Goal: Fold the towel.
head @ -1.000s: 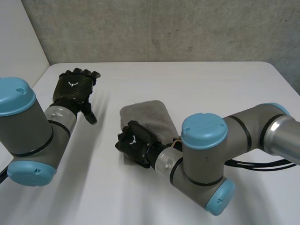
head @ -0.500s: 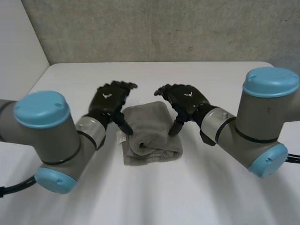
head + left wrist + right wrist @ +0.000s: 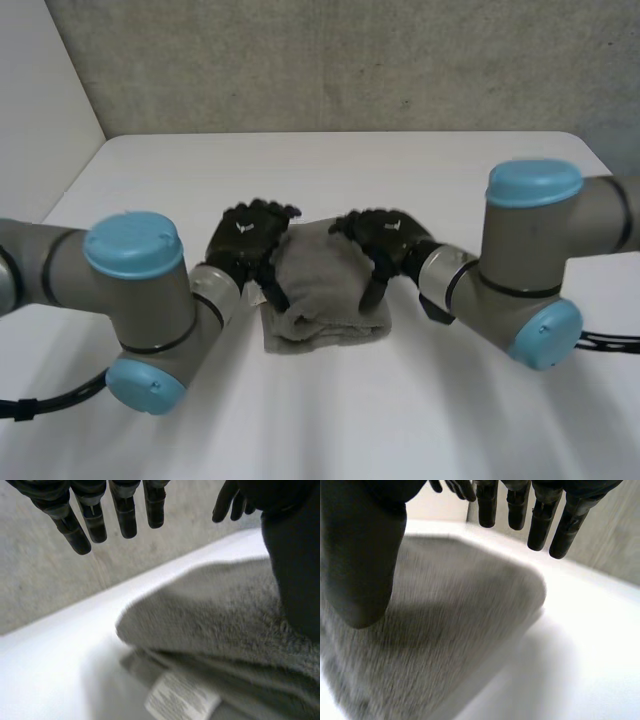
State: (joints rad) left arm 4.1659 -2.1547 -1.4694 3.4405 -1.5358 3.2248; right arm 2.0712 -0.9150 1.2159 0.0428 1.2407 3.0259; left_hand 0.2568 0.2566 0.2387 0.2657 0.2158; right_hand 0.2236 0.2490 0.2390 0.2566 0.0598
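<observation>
A grey towel (image 3: 322, 290) lies folded into a thick pad in the middle of the white table (image 3: 470, 180). My left hand (image 3: 250, 238) is at the towel's left edge, fingers straight, thumb down beside the cloth. My right hand (image 3: 385, 238) mirrors it at the right edge, thumb resting on the cloth. In the left wrist view the towel (image 3: 220, 625) sits under the straight fingers (image 3: 125, 512), with a white label (image 3: 180, 700) at its lower layer. Under the right hand's straight fingers (image 3: 540, 520), the right wrist view has the towel (image 3: 445, 625), and the thumb (image 3: 360, 565) stands over it.
A rough grey wall (image 3: 330, 60) rises behind the table's far edge. A white panel (image 3: 40, 90) stands at the far left. Both arms' elbows (image 3: 135, 300) sit over the near part of the table, either side of the towel.
Both hands have come in to the towel's two sides. A second ago the left hand was at the far left and the right hand lay low on the towel's near end.
</observation>
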